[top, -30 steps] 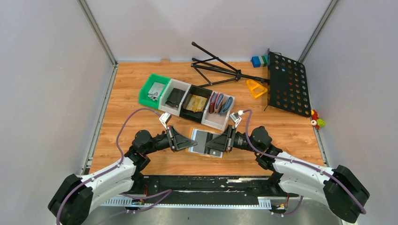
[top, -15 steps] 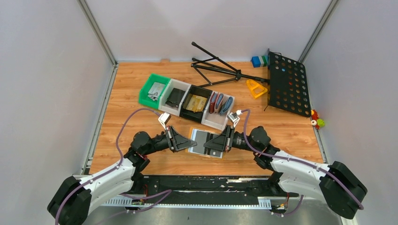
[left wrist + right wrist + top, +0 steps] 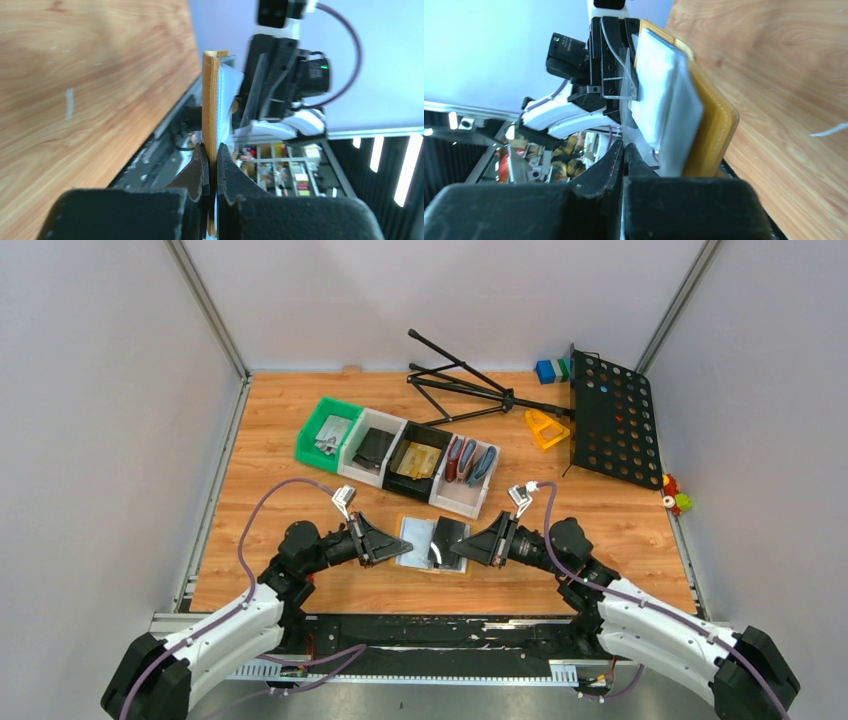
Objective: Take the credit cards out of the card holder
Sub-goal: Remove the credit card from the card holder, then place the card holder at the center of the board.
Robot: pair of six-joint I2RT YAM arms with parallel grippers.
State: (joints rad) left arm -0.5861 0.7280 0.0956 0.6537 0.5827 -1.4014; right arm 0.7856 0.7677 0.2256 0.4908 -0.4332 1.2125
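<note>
The mustard-yellow card holder (image 3: 420,541) is held open between my two grippers, well above the table near its front edge. My left gripper (image 3: 401,546) is shut on its left mustard edge (image 3: 210,100), seen edge-on in the left wrist view, jaws (image 3: 212,152) pinching it. My right gripper (image 3: 468,549) is shut on a thin clear sleeve (image 3: 622,95) on the holder's pale lining (image 3: 664,100); the mustard cover (image 3: 711,125) stands beside the jaws (image 3: 624,150). No card shows in the holder. Gold-tan cards (image 3: 421,457) lie in the black bin.
A row of bins stands behind: green (image 3: 318,430), white (image 3: 358,435), black (image 3: 400,480), and white (image 3: 455,502) with dark-red and blue wallets. A folded black stand (image 3: 470,390), a yellow piece (image 3: 546,427), a black perforated panel (image 3: 610,415) and small toys (image 3: 675,498) lie at the back right.
The right gripper has moved a little right. The holder's right half now looks dark and lifted.
</note>
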